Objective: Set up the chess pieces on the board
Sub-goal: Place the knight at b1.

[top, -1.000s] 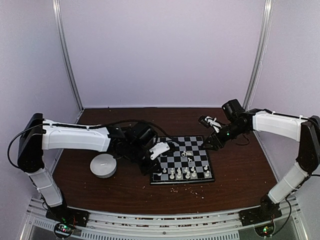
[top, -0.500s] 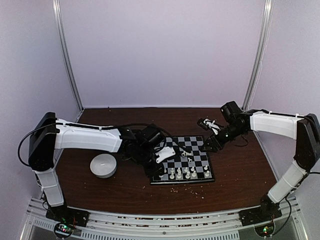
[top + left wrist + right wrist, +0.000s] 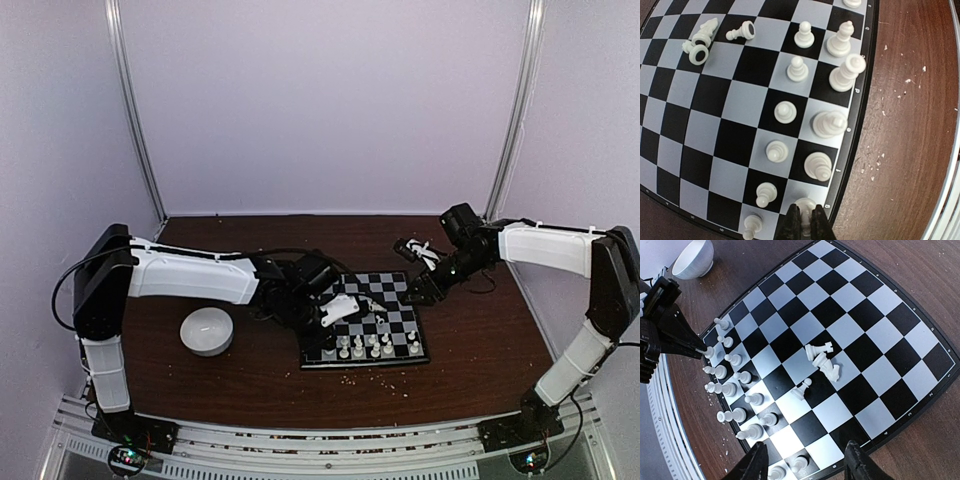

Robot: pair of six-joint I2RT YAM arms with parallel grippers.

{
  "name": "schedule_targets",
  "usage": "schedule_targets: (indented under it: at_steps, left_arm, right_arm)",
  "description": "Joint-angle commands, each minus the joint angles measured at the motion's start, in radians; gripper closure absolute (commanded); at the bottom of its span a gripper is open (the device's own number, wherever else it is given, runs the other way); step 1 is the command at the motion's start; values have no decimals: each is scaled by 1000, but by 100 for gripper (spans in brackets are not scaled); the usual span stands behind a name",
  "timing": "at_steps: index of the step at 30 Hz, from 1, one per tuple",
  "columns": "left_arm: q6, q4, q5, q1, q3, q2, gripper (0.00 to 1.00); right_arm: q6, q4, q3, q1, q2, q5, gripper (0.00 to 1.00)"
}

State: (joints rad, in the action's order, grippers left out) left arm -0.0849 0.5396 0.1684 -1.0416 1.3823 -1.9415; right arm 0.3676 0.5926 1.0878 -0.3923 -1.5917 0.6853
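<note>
The small square chessboard (image 3: pixel 398 318) with black and pale grey checks lies just right of the tabletop's middle. Tiny white plastic chess pieces (image 3: pixel 830 124) stand in two rows along its near side, and a few lie toppled mid-board. The left gripper (image 3: pixel 804 222) has its jaws pinching a white piece next to the empty corner square (image 3: pixel 805 204), while the right gripper (image 3: pixel 805 465) holds its jaws spread wide by the board's far right corner.

You see a small square chessboard with black and pale grey checks (image 3: pixel 875 330) lying on a brown wooden table (image 3: pixel 920 270). Small white plastic chess pieces (image 3: pixel 735 390) stand in two rows along its lower left edge. A few more lie tipped over in a heap (image 3: pixel 822 362) near the middle. The left arm's black gripper (image 3: pixel 702 348) pinches the piece next to the empty corner square (image 3: pixel 709 353). A round white bowl (image 3: pixel 692 259) sits at the top left. Your right gripper (image 3: pixel 806 455) is spread wide at the bottom.
</note>
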Motion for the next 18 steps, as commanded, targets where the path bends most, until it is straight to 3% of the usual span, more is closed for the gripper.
schedule_targets:
  at_steps: [1,18]
  left_arm:
    - [-19,-23,7,-5,26,-17,100]
    - [-29,-3,17,-5,40,-42,99]
  right_arm:
    - [12,13,23,5,-8,16,48]
    - [20,25,28,4,-25,22,48]
